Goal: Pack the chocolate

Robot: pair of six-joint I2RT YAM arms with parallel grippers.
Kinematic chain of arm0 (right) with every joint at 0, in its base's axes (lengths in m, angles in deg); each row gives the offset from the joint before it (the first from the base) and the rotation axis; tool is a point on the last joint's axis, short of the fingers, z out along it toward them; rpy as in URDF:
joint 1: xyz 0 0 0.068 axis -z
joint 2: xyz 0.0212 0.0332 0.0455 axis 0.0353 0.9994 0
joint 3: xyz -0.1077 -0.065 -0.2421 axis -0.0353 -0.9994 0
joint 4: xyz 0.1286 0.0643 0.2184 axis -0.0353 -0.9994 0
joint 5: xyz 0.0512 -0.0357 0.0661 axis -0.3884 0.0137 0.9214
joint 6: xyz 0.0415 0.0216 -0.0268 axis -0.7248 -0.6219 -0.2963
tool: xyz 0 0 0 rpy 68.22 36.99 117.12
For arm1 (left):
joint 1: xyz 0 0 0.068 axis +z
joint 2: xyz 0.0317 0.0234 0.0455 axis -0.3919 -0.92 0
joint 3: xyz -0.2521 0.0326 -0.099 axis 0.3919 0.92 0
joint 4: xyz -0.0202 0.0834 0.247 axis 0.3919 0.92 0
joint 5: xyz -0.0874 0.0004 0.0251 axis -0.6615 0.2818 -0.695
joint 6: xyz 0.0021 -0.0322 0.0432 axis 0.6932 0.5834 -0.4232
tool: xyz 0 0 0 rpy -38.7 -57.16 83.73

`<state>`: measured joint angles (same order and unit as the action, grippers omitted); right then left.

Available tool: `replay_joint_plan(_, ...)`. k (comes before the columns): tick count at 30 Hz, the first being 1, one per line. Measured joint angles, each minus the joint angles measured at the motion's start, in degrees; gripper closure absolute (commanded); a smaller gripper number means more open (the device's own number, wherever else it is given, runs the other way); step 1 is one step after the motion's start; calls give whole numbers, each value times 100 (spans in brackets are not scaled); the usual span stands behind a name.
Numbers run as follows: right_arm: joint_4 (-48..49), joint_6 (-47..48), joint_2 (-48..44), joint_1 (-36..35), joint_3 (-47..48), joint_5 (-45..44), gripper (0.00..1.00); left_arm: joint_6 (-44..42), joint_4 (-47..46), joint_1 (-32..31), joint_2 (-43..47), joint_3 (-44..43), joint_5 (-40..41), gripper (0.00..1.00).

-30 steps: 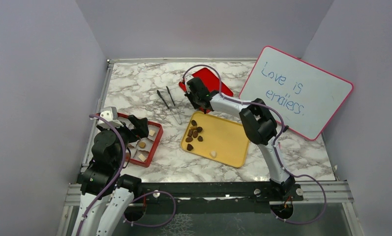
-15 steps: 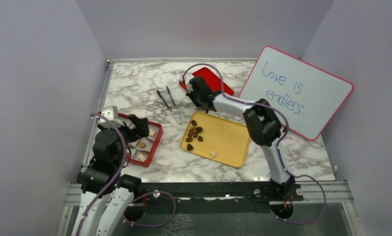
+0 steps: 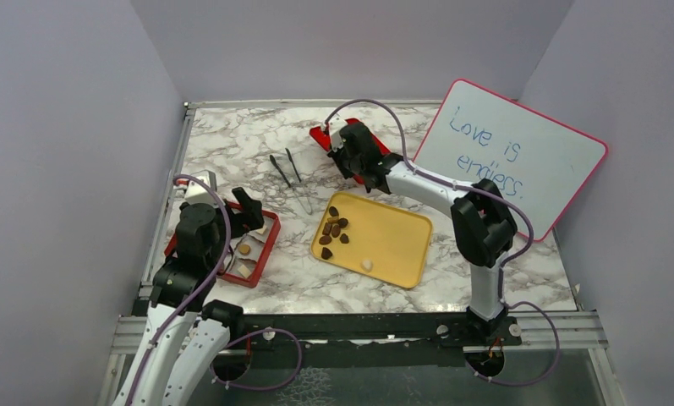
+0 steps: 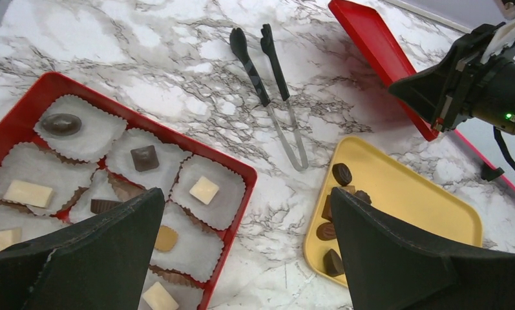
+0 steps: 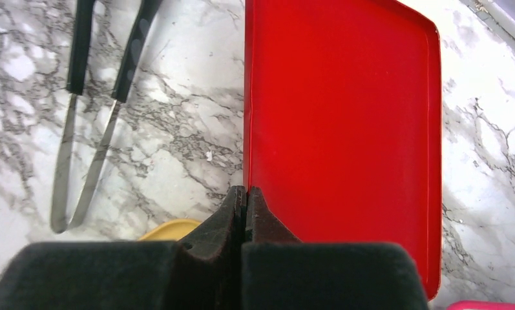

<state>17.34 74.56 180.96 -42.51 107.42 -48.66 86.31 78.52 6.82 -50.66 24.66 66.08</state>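
Note:
Several dark chocolates (image 3: 333,228) and one cream one (image 3: 366,264) lie on the yellow tray (image 3: 397,245). More chocolates sit in paper cups in the red box (image 3: 264,251). The left wrist view shows a dark oval (image 4: 61,123), a dark square (image 4: 144,157) and a cream square (image 4: 204,190). My left gripper (image 3: 250,213) is open and empty, and hovers over the box's right rim (image 4: 247,191). My right gripper (image 3: 347,158) is shut (image 5: 245,194). The left rim of the red lid (image 5: 345,116) runs into the seam between its jaws.
Black-handled metal tongs (image 3: 291,176) lie on the marble between the box and the lid, and they show in the left wrist view (image 4: 274,97). A pink-framed whiteboard (image 3: 511,156) leans at the back right. Grey walls close in three sides.
My right arm has raised its shut gripper almost straight up at the lid's left side. My left arm has shifted slightly right over the box.

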Motion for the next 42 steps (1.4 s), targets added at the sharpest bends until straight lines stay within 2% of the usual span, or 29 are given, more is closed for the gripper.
replay_joint_plan(6,-55,-149,-623,0,-337,262,99,133,-308,-2,-286,0,-254,8)
replay_joint_plan(10,-195,-306,-1049,0,-400,535,99,-219,-807,0,-483,66,-573,9)
replay_joint_plan(16,-509,-669,-1714,0,-592,1056,99,-1775,-2118,0,-505,511,-1335,25)
replay_joint_plan(21,-782,-946,-2232,0,-898,1495,99,-3445,-3163,0,-662,737,-2793,26)
replay_joint_plan(25,-981,-1032,-2487,0,-949,1902,99,-4780,-4057,-2,-811,1012,-3783,35)
replay_joint_plan(27,-1084,-1045,-2557,0,-949,2092,99,-5445,-4385,-2,-901,1276,-4153,33)
replay_joint_plan(30,-1196,-1043,-2610,0,-949,2295,99,-6282,-4452,-2,-1305,1172,-4638,29)
replay_joint_plan(33,-1329,-1027,-2621,0,-946,2463,99,-6968,-4301,-2,-2020,671,-5038,29)
replay_joint_plan(39,-1558,-997,-2640,0,-927,2761,99,-7888,-4033,-39,-2789,-55,-5469,30)
replay_joint_plan(42,-1641,-986,-2653,0,-841,2876,99,-8273,-3692,-79,-3036,-380,-5635,23)
